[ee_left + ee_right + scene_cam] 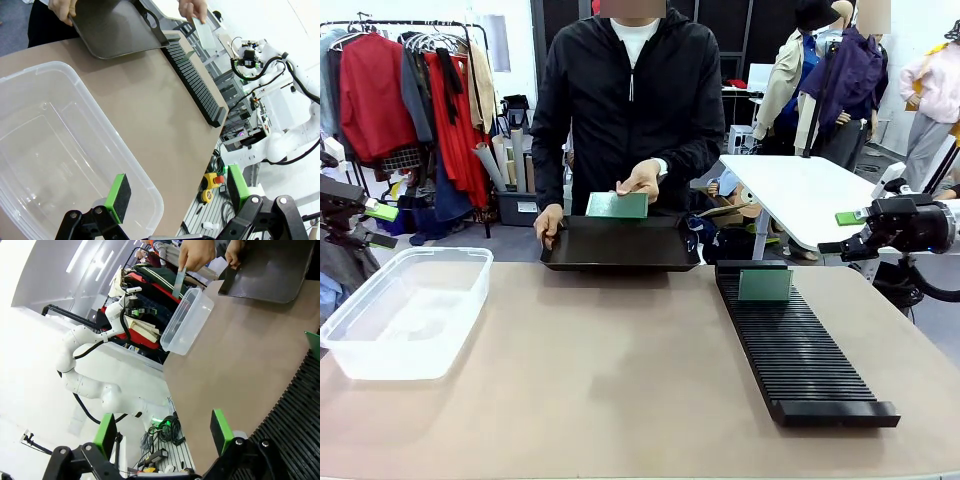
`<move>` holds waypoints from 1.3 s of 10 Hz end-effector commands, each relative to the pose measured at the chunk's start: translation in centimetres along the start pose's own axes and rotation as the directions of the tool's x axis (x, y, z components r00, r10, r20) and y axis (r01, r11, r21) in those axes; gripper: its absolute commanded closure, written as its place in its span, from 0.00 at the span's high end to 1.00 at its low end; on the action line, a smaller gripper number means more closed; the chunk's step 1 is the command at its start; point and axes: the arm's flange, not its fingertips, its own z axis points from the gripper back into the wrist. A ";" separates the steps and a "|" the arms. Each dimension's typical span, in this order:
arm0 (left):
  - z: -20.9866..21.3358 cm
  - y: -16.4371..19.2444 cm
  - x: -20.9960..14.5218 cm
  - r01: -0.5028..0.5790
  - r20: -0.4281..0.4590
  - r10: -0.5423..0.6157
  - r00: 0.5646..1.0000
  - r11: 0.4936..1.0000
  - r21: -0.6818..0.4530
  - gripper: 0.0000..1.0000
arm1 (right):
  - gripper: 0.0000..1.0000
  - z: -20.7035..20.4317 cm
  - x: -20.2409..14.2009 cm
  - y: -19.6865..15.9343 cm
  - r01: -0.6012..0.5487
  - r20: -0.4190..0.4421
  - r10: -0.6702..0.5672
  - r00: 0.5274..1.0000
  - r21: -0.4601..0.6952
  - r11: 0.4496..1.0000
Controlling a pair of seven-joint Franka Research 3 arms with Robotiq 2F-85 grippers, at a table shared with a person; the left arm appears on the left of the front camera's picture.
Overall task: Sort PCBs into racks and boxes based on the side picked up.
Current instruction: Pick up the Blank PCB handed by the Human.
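Robot's left hand (177, 192) at 9 o'clock, out by the table's (620, 380) edge, green pads spread wide, gripping nothing. Robot's right hand (842, 232) at 3 o'clock, off the table, spread just as wide and holding nothing. Two robot hands in all, both well apart from the boards.

Two PCBs counted. First PCB (617, 205) at 12 o'clock, pinched by its edge in a person's hand (642, 180), just above the one black tray (620, 252). Person's other hand (549, 222) on that tray's rim, at the far edge of the table. Second PCB (765, 285) at 2 o'clock, upright in a slot at the far end of the one black rack (805, 360). Rack laid from 2 o'clock down toward 4 o'clock. One clear box (390, 365) on the table at 9 o'clock.
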 end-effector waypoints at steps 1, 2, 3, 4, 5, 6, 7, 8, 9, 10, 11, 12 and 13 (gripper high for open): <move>0.0 -0.3 0.0 -0.002 0.001 0.002 1.000 1.000 0.004 1.00 | 1.00 -0.1 0.3 0.0 -0.021 -0.003 0.021 1.000 -0.005 1.000; 0.0 -0.3 0.0 -0.002 0.001 0.002 1.000 1.000 0.004 1.00 | 1.00 -0.1 0.3 0.0 -0.021 -0.003 0.021 1.000 -0.005 1.000; 0.0 -0.3 0.0 -0.002 0.001 0.002 1.000 1.000 0.004 1.00 | 1.00 -0.1 0.3 0.0 -0.021 -0.003 0.021 1.000 -0.005 1.000; 0.0 -0.3 0.0 -0.002 0.001 0.002 1.000 1.000 0.004 1.00 | 1.00 -0.1 0.3 0.0 -0.021 -0.003 0.021 1.000 -0.005 1.000; 0.0 -0.3 0.0 -0.002 0.001 0.002 1.000 1.000 0.004 1.00 | 1.00 -0.1 0.3 0.0 -0.021 -0.003 0.021 1.000 -0.005 1.000; 0.0 -0.3 0.0 -0.002 0.001 0.002 1.000 1.000 0.004 1.00 | 1.00 -0.1 0.3 0.0 -0.021 -0.003 0.021 1.000 -0.005 1.000; 0.0 -0.3 0.0 -0.002 0.001 0.002 1.000 1.000 0.004 1.00 | 1.00 -0.1 0.3 0.0 -0.021 -0.003 0.021 1.000 -0.005 1.000; 0.0 -0.3 0.0 -0.002 0.001 0.002 1.000 1.000 0.004 1.00 | 1.00 -0.1 0.3 0.0 -0.021 -0.003 0.021 1.000 -0.005 1.000; 0.0 -0.3 0.0 -0.002 0.001 0.002 1.000 1.000 0.004 1.00 | 1.00 -0.1 0.3 0.0 -0.021 -0.003 0.021 1.000 -0.005 1.000; 0.0 -0.3 0.0 -0.002 0.001 0.002 1.000 1.000 0.004 1.00 | 1.00 -0.1 0.3 0.0 -0.021 -0.003 0.021 1.000 -0.005 1.000; 0.0 -0.3 0.0 -0.002 0.001 0.002 1.000 1.000 0.004 1.00 | 1.00 0.0 0.0 0.0 0.000 0.000 0.000 1.000 0.000 1.000; 0.0 -0.3 0.0 -0.002 0.001 0.002 1.000 1.000 0.004 1.00 | 1.00 -0.7 0.7 0.3 0.007 0.017 -0.008 1.000 0.017 1.000; 0.0 -0.3 0.0 -0.002 0.001 0.002 1.000 1.000 0.004 1.00 | 1.00 -1.7 1.4 0.6 0.023 0.030 -0.024 0.999 0.025 0.999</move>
